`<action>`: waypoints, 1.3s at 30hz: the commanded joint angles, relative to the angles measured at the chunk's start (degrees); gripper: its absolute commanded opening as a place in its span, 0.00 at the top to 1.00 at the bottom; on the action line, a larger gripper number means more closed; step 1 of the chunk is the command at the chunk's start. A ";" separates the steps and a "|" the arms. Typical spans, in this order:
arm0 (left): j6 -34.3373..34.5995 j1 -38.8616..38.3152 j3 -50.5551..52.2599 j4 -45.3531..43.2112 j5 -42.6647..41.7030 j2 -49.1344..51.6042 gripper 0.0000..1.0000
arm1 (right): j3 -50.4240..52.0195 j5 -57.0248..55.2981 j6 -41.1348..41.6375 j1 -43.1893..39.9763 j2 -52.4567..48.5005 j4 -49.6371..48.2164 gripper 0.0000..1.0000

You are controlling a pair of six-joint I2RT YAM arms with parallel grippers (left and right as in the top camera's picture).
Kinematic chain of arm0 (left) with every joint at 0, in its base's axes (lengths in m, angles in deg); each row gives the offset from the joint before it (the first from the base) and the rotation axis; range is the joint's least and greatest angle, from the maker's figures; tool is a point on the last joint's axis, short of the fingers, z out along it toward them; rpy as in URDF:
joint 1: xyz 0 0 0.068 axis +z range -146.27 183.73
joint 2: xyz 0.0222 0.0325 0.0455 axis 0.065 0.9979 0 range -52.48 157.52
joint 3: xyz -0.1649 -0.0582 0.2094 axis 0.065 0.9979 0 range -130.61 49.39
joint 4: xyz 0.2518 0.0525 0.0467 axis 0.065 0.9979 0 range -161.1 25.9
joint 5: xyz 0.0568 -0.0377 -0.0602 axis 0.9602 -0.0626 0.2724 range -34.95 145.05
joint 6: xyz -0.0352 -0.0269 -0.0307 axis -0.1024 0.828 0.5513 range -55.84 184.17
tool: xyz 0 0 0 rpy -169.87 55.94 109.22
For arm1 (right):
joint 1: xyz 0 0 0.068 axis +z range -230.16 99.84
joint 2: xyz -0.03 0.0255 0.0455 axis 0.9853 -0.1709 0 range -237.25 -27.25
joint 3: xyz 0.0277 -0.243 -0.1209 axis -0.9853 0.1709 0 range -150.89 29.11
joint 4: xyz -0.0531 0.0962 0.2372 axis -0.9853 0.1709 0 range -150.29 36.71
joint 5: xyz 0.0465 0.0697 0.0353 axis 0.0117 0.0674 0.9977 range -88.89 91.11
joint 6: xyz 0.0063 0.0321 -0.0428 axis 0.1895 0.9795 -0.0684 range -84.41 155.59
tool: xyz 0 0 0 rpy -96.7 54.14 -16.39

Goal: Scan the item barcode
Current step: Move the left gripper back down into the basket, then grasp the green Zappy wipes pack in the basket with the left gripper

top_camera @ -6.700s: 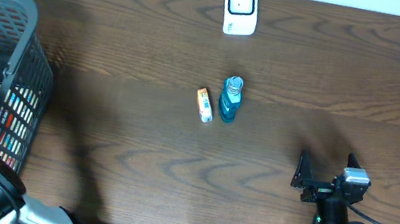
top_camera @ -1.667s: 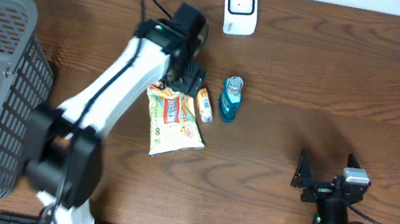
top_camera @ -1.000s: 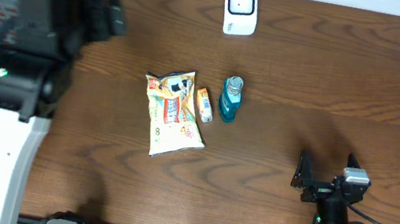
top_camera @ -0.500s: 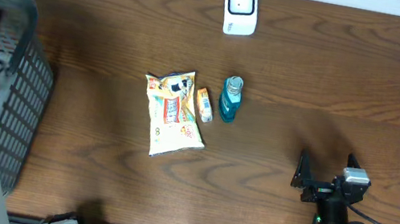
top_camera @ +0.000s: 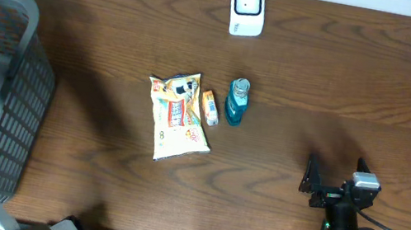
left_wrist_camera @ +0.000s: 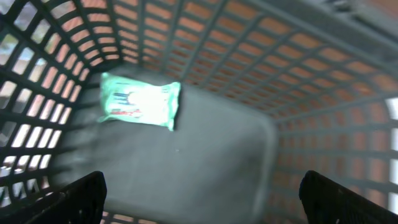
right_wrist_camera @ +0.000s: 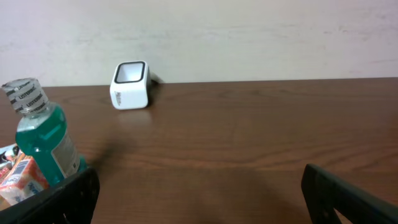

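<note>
Probably soft and light, the green packet (left_wrist_camera: pixel 140 102) in the basket (left_wrist_camera: pixel 298 68) seemed best pinched across its middle; left gripper (left_wrist_camera: pixel 202 193) and right gripper (right_wrist_camera: pixel 199 186) both gaped wide, empty.

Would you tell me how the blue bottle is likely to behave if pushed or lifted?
The blue bottle stands upright and narrow, so a high push would probably tip it. It looks nearly full of liquid, so likely heavy for its size; the smooth wall may slip.

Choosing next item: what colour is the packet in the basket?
Packet: light green; left wrist view.
</note>
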 commanded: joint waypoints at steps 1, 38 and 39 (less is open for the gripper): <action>0.42 1.75 0.07 1.09 0.81 3.50 0.02 | 0.07 -0.20 -0.72 0.17 0.07 0.24 0.01; -14.67 10.01 5.66 -5.68 4.00 33.05 0.04 | 0.07 -0.20 -0.72 0.17 0.07 0.24 0.01; -14.67 10.01 5.75 -5.75 4.00 33.05 0.04 | 0.07 -0.20 -0.72 0.17 0.07 0.24 0.01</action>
